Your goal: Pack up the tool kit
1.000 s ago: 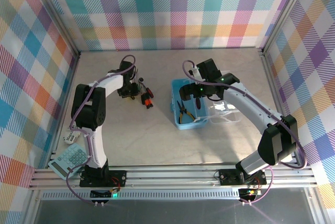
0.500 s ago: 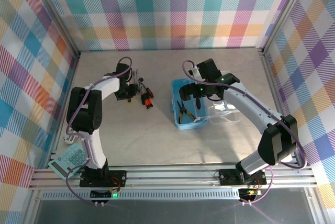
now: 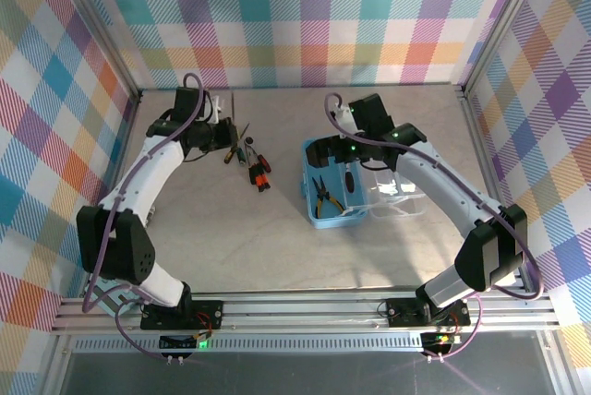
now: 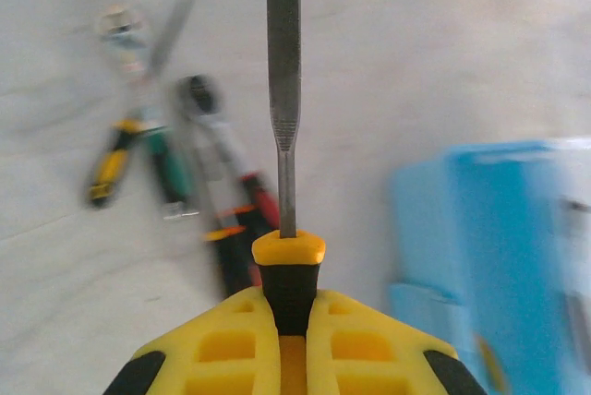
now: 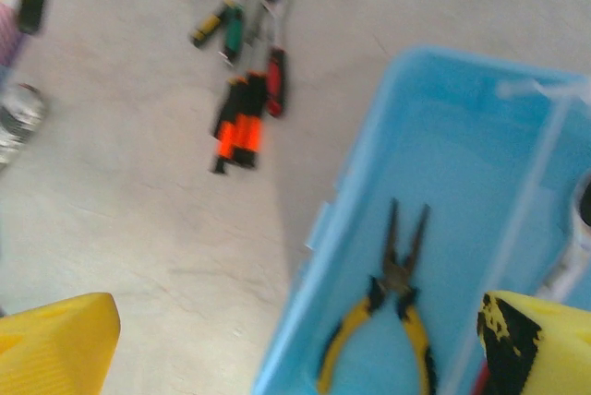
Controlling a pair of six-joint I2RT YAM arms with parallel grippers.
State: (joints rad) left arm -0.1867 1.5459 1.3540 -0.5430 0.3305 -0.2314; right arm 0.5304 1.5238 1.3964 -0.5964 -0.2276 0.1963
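Left gripper (image 4: 288, 344) clamped on the yellow-and-black-handled long steel-shafted tool (image 4: 283, 90), left of the light-blue plastic case (image 3: 309, 178) under the spread-open right gripper (image 5: 295, 344); the shaft could snag the rim or hit that arm.

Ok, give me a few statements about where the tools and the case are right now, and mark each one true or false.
1. The pliers lie inside the blue case. True.
2. The case's clear lid is shut. False: it is folded open beside the case.
3. The left gripper holds a yellow-handled tool by its handle. True.
4. The right gripper is clamped on the orange-handled screwdrivers. False: its fingers are apart above the case, and those screwdrivers lie on the table.
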